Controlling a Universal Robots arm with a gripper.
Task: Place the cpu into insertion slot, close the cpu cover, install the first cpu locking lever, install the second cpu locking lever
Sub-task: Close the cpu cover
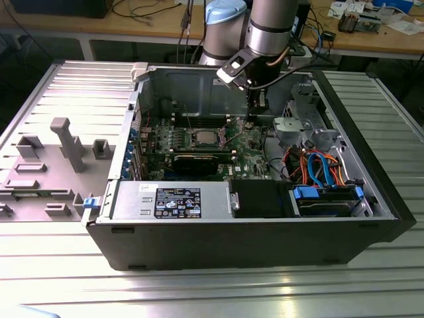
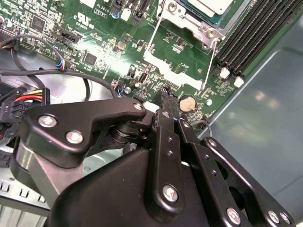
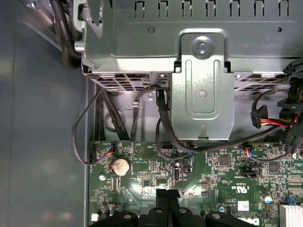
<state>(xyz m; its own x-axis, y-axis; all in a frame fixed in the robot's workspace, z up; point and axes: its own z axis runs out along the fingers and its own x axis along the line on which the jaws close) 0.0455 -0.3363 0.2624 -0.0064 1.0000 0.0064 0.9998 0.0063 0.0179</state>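
Chip and socket are together: the flat square cpu (image 1: 204, 138) with its dull silver-grey top sits in the silver-rimmed square insertion slot (image 1: 193, 140) on the green motherboard (image 2: 94, 28), inside the open black tower case (image 1: 232, 245). In the second wrist view the thin silver frame of the cpu cover (image 2: 199, 22) appears to be still raised off the chip, so seating looks done but covering does not. Two thin wire locking levers (image 2: 152, 35) run out from the socket's sides. I cannot tell whether either is hooked under its catch.

The black two-finger gripper (image 2: 165, 99) hangs over the board well apart from the socket, near the round silver coin battery (image 2: 188, 102). Its fingertips are pressed together with nothing between them. Held like this it makes a narrow tip, and I judge that suited to pushing a slim wire lever rather than grasping anything. Grey drive-bay metalwork (image 3: 202, 85) and black cables (image 3: 83, 137) crowd that side, which likely explains the steep approach from above.
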